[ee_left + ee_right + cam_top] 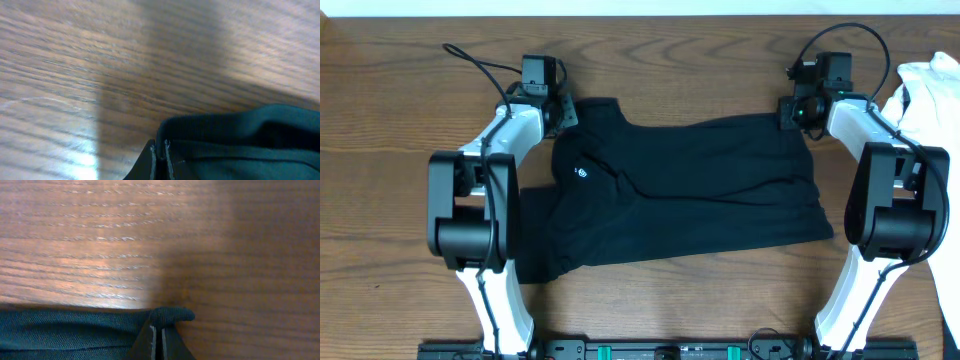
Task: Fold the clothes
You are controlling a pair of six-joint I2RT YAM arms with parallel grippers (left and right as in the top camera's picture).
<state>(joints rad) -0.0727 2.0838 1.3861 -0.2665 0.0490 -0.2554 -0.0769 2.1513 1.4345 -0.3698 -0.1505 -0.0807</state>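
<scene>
Across the middle of the overhead frame lies the black T-shirt [690, 190], spread out sideways on the bench [390, 110] between the two arms. Its small white logo [582, 172] sits towards the left end of the cloth, and a darker flap of the shirt hangs down into the lower left of the frame beside the left arm's base. The fabric is creased, with soft folds running along its length, and its right edge ends near the right arm.

At the shirt's upper left corner I see the left gripper [160, 150] pinching the black T-shirt. In the left wrist view the fingers are drawn close at the bottom of the frame, and a ribbed edge of dark fabric rises just above them and runs off to the lower right. At the shirt's upper right corner the right gripper [157, 329] is pressed together on the cloth. In the right wrist view a small rounded nub of fabric bulges over the fingertips, and the rest of the shirt stretches away along the lower left of the frame.

Beyond both grips the wrist views show only bare wood grain, partly in shadow. Further out, in the upper right corner of the overhead frame, a white garment [930, 90] lies crumpled beside the right arm, apart from the black shirt.
</scene>
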